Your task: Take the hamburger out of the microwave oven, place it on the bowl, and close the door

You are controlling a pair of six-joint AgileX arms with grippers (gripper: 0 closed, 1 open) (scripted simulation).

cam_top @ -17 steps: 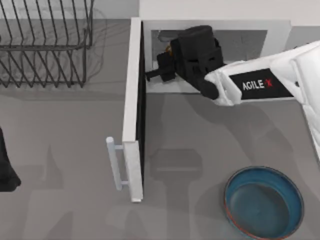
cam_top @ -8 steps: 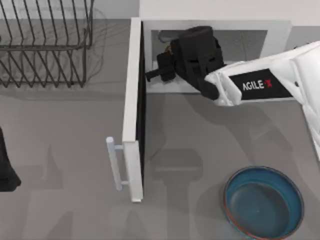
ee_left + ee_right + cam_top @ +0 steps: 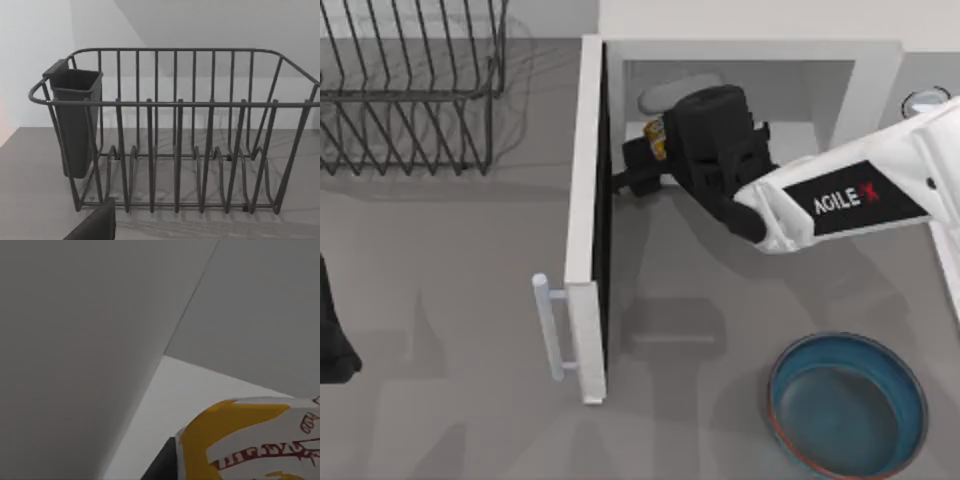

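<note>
Bowl point(image 3: 847, 405) lies before the microwave oven point(image 3: 750, 75), right of its door point(image 3: 588, 210).

Even, diffuse light from overhead, no glare. Soft shadows on the bench point(image 3: 470, 330): faint wire pattern under the rack point(image 3: 410, 90), blurry patch beside the door point(image 3: 588, 210). Bowl point(image 3: 847, 405) shows mild gloss. Right wrist view is dim grey, with the hamburger point(image 3: 250, 440) wrapper close and sharp.

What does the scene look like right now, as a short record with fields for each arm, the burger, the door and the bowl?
right gripper: at the microwave oven's opening, holding the hamburger
left arm: parked at the table's left edge
door: swung wide open
bowl: empty, front right of table
wire rack: back left, empty
</note>
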